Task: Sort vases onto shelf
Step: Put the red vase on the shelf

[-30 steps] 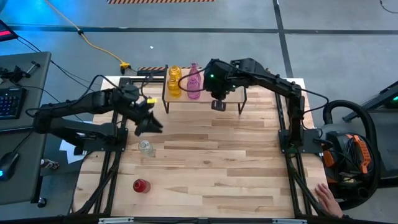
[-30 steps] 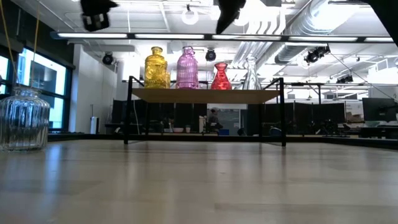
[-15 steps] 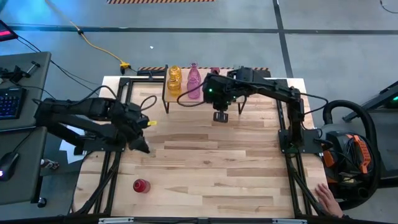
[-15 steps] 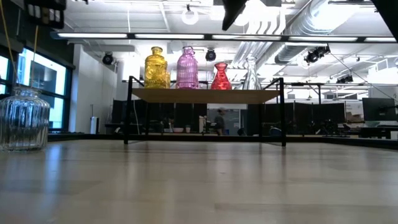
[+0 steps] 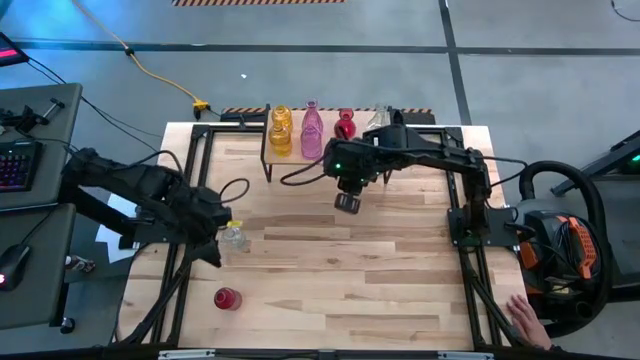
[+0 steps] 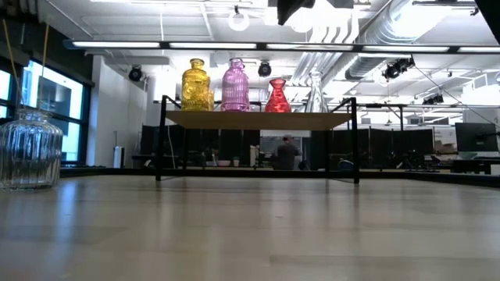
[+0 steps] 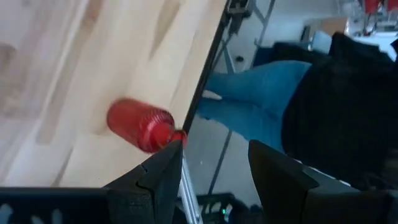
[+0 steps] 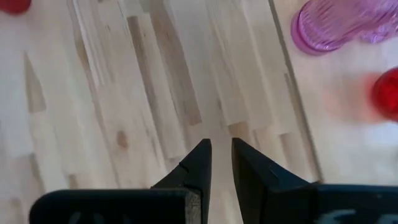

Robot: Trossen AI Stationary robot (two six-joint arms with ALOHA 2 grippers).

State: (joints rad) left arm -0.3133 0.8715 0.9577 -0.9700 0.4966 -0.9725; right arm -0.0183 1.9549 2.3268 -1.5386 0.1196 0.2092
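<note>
We judge a pick is beginning; the left gripper [image 5: 215, 247], jaws open and empty, hangs beside the clear vase [image 5: 234, 237] on the desk [image 5: 400, 290]; the right gripper [image 5: 347, 203], jaws nearly closed and empty, hangs near the shelf [image 5: 380, 146]; next, we go to the red vase on the desk.

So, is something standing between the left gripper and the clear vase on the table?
No, nothing visible. The open left gripper hangs right beside the clear vase, with the red vase lying close by.
</note>
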